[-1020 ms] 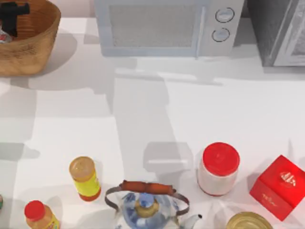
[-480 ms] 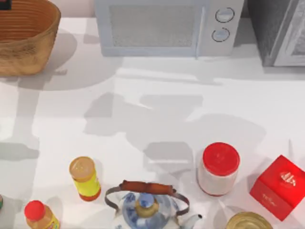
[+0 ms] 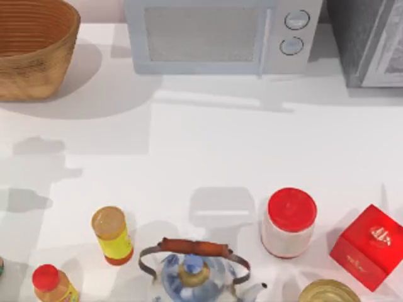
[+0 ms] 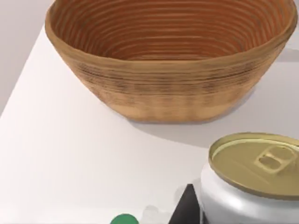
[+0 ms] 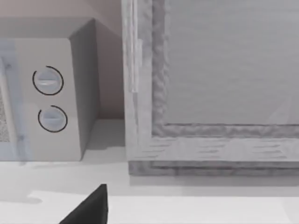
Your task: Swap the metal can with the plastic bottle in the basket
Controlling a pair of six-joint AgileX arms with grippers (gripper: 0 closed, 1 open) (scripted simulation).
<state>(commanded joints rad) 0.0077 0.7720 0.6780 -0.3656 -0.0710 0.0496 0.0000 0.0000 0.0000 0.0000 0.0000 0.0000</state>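
The wicker basket (image 3: 31,47) sits at the top view's upper left; the metal can (image 3: 327,292) is at the left gripper, near the basket — gripper states cannot be told.

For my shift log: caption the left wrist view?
Empty wicker basket on the white table, gold-topped white can nearby.
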